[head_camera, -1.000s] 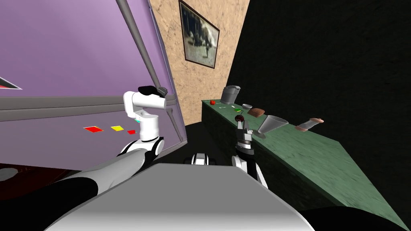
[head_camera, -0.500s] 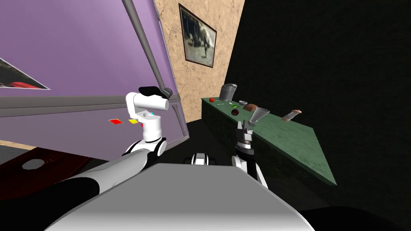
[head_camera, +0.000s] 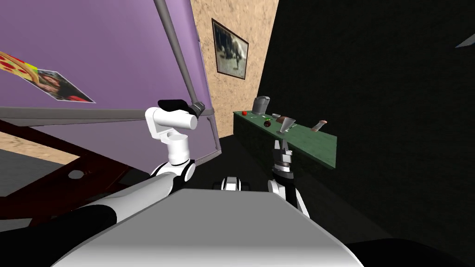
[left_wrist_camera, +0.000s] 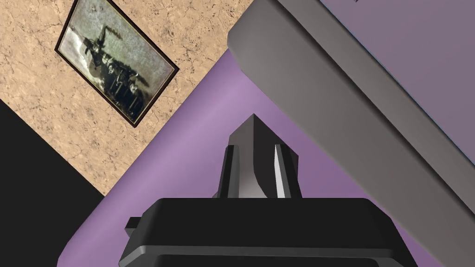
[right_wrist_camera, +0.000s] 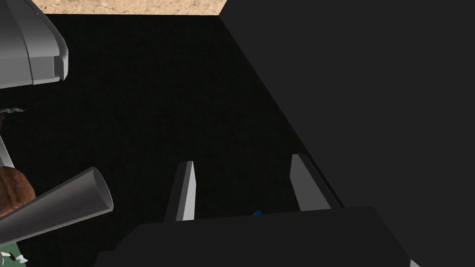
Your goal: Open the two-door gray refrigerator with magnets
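The refrigerator door (head_camera: 93,46) is drawn purple, with a long grey handle bar (head_camera: 178,55) and picture magnets (head_camera: 60,85) on its face. My left gripper (head_camera: 185,105) is at the bar's lower end. In the left wrist view its fingers (left_wrist_camera: 283,171) are shut on the handle's grey end piece (left_wrist_camera: 254,139), with the bar (left_wrist_camera: 324,92) running off beside it over the purple door (left_wrist_camera: 185,153). My right gripper (head_camera: 280,147) hangs in front of the green counter, open (right_wrist_camera: 243,164) with nothing between its fingers.
A green counter (head_camera: 315,143) stands to the right with a grey canister (head_camera: 261,105), a tilted grey cup (head_camera: 286,124), a red apple (head_camera: 244,112) and other small items. A framed picture (head_camera: 230,48) hangs on the tan wall. A dark red surface (head_camera: 93,171) lies below the door.
The whole view has shifted: the counter now looks smaller and farther off. The door face has slid right, picture magnets came into view and the small coloured magnets went behind my left arm.
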